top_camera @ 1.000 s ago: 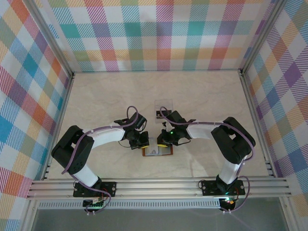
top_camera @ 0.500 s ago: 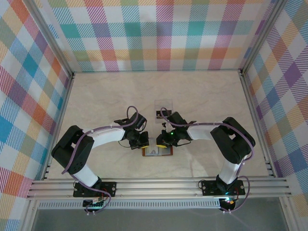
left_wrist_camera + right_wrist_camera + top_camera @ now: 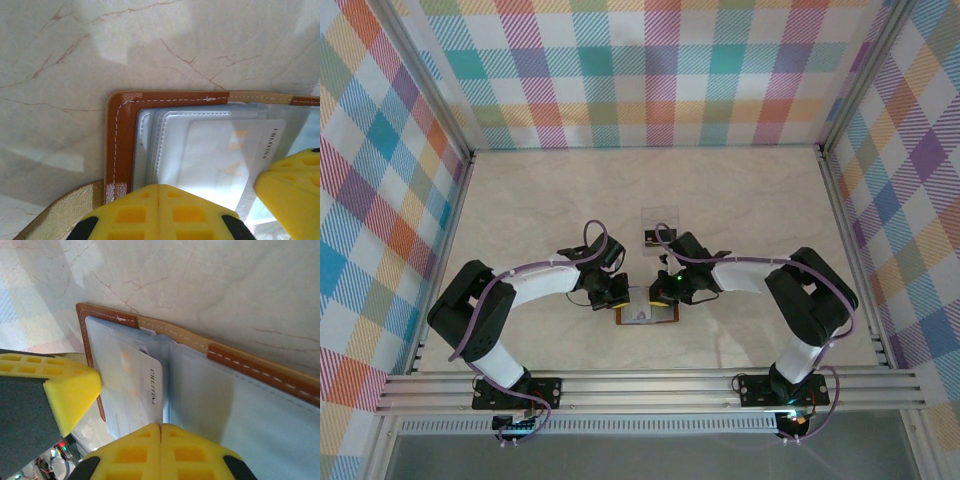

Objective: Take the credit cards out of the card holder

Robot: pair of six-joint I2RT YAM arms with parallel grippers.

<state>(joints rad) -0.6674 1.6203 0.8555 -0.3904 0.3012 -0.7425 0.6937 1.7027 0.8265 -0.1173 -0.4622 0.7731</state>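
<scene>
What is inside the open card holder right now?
Inside the card holder lie clear plastic sleeves, with one pale credit card showing. The left pincer covers their near edge, so further cards cannot be seen.

You've got a card holder (image 3: 122, 145) in mid-brown leather w/ white stitching & a tan strip along the spine. Its lining is pale grey-blue. The credit card (image 3: 225, 155) on top is whitish, w/ dark lettering along one edge & faint orange marks. On the left gripper (image 3: 159, 195) & right gripper (image 3: 160, 432) you see bright yellow w/ black behind. The table (image 3: 200, 45) is cream marble w/ thin red-brown veins. The walls (image 3: 660, 70) are pastel plaid: teal, orange, purple, pink, yellow. The arms (image 3: 535, 285) are white & black w/ purple cables (image 3: 588, 232).
</scene>
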